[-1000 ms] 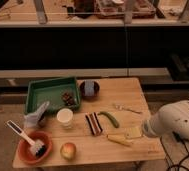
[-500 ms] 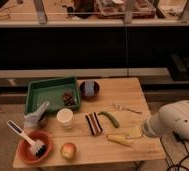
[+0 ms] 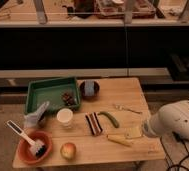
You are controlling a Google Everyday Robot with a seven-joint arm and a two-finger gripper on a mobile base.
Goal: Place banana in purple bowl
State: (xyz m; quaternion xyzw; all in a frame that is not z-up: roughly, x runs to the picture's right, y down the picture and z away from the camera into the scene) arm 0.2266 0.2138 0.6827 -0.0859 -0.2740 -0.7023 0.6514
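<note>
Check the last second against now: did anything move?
Nothing visibly changed. The tool is over the table near its right edge, just right of the banana. The banana and the bowl are where they were.

The gripper (image 3: 139, 131) sits at the front right of the table (image 3: 133, 92), just beside the banana (image 3: 119, 140). Between it and the purple bowl (image 3: 83, 91) near the rear edge lie a green piece (image 3: 109, 118) and a striped block (image 3: 93, 123). A fork (image 3: 126, 108) lies right of that line, and a blue object (image 3: 89, 87) fills the bowl.
</note>
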